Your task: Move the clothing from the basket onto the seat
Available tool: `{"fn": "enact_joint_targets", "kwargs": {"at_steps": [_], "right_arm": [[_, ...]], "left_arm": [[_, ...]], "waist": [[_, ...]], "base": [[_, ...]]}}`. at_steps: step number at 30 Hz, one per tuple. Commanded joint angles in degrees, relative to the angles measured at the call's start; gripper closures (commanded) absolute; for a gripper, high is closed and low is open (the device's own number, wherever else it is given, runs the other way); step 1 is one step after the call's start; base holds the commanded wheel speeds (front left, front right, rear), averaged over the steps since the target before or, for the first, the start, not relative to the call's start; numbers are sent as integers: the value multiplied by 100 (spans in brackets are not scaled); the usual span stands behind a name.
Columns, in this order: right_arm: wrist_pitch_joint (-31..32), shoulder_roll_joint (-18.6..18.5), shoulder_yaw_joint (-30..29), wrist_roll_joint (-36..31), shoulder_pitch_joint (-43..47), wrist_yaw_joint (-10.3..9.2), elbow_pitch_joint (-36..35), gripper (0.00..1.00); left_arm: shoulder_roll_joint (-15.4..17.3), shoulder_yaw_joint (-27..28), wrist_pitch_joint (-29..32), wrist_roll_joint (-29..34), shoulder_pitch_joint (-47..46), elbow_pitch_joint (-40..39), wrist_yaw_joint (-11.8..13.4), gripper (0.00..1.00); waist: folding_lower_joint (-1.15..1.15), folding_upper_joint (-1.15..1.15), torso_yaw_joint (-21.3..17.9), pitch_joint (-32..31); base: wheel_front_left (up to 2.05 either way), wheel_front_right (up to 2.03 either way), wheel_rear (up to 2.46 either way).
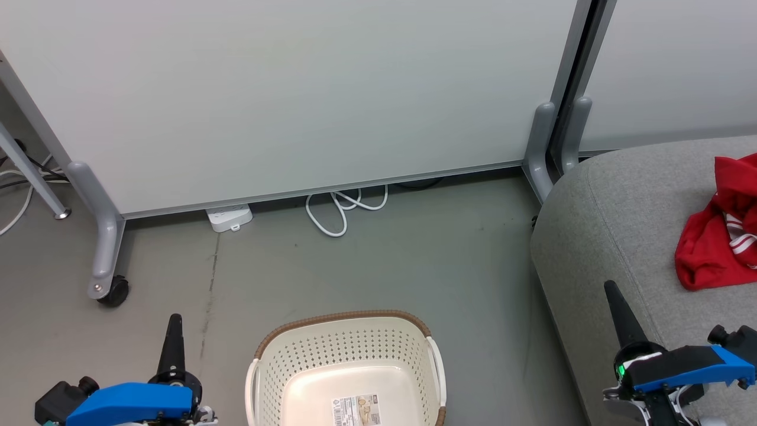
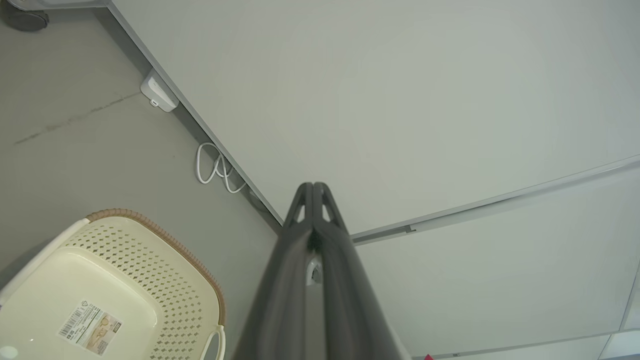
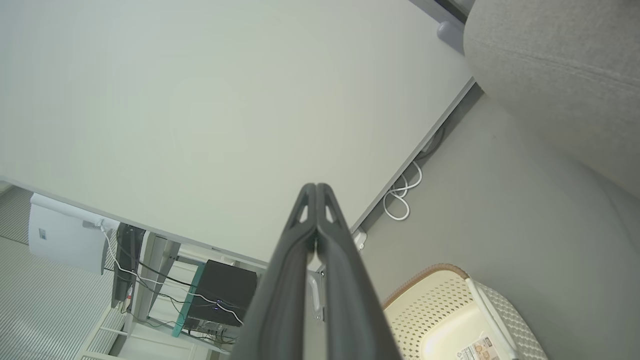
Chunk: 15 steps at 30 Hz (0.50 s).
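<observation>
- the seat point(image 1: 621, 225) lies under and ahead of my right gripper point(image 1: 613, 299), whose fingers are pressed together on nothing.
- the basket point(image 1: 349, 367) stands between my grippers, nearer my left gripper point(image 1: 174, 328), which is likewise closed and empty; its bottom shows bare apart from a label.
- the clothing point(image 1: 715, 236), a red heap with white stripes, rests on the seat ahead-right of my right gripper.
- risk: swinging my right arm could snag the heap and drag it off; the basket's near part is cut off, so a piece could go unnoticed.
</observation>
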Motion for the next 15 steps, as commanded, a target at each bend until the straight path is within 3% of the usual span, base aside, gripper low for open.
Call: {"fn": "enact_joint_targets", "kwargs": {"at_steps": [1, 15], "right_arm": [[22, 9, -32, 190, -87, 1, -76, 100], [116, 25, -108, 910, -92, 1, -102, 100]], "left_arm": [[23, 56, 40, -144, -161, -73, -7, 100], [22, 113, 228, -762, -258, -101, -8, 100]], "waist": [[0, 0, 0, 0], [0, 0, 2, -2]], "base": [[0, 0, 0], [0, 0, 0]]}}
